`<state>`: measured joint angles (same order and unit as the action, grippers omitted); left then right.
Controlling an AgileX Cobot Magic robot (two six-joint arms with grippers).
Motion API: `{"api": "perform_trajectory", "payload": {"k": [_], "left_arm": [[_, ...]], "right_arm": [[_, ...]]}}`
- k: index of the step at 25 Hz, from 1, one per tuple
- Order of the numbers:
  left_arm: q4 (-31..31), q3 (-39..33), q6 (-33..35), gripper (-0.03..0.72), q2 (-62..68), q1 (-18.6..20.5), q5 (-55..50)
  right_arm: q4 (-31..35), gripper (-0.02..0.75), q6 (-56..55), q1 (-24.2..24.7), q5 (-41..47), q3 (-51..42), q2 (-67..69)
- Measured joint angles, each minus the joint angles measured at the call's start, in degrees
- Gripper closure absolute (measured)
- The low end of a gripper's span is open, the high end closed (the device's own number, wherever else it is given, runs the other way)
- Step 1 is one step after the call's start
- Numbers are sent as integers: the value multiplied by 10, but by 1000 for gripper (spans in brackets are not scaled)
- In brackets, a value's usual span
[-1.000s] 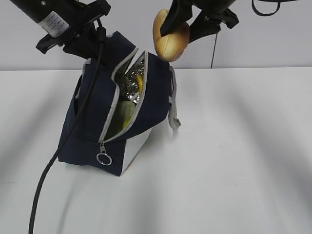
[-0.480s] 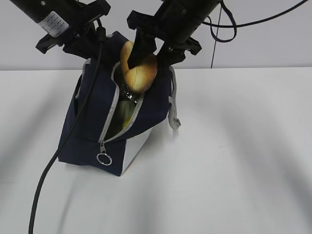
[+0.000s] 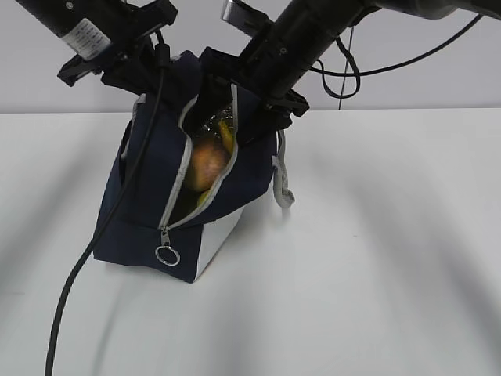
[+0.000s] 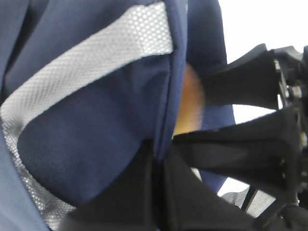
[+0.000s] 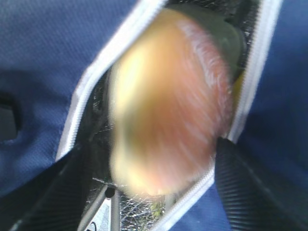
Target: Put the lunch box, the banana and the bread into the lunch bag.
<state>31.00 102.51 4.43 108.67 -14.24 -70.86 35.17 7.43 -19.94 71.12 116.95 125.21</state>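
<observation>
The navy lunch bag (image 3: 149, 180) stands tilted on the white table with its zipper mouth open. My left gripper (image 3: 174, 61) is shut on the bag's top edge (image 4: 166, 72), holding it up. My right gripper (image 3: 243, 98) hovers over the mouth with its jaws apart. The bread (image 3: 205, 164) is a blurred orange-brown shape inside the opening, free of the fingers (image 5: 255, 187). Behind it the yellow banana (image 3: 225, 131) shows. The lunch box's green lid (image 5: 226, 33) lies deeper in the bag.
The zipper's ring pull (image 3: 166, 255) hangs at the bag's lower front. A grey webbing handle (image 3: 282, 184) droops on the bag's right side. A black cable (image 3: 78, 274) runs from the left arm across the table's front left.
My right gripper came down from above the bag to its mouth with the bread, then spread its jaws. The bread has left the fingers and sits lower in the opening.
</observation>
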Motion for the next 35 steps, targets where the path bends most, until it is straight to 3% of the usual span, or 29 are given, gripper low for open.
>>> {"api": "perform_trajectory", "payload": {"k": [8,15,23,27,35], "left_arm": [[0,0,0,690,0,0,0],[0,0,0,690,0,0,0],[0,0,0,690,0,0,0],[0,0,0,690,0,0,0],[0,0,0,690,0,0,0]], "right_arm": [[-11,123,6,0,-1,0,0],[-32,151,11,0,-1,0,-37],[-178,166,8,0,0,0,-111],[-210,169,6,0,2,-8,-140],[-285,172,5,6,2,-121,-196]]}}
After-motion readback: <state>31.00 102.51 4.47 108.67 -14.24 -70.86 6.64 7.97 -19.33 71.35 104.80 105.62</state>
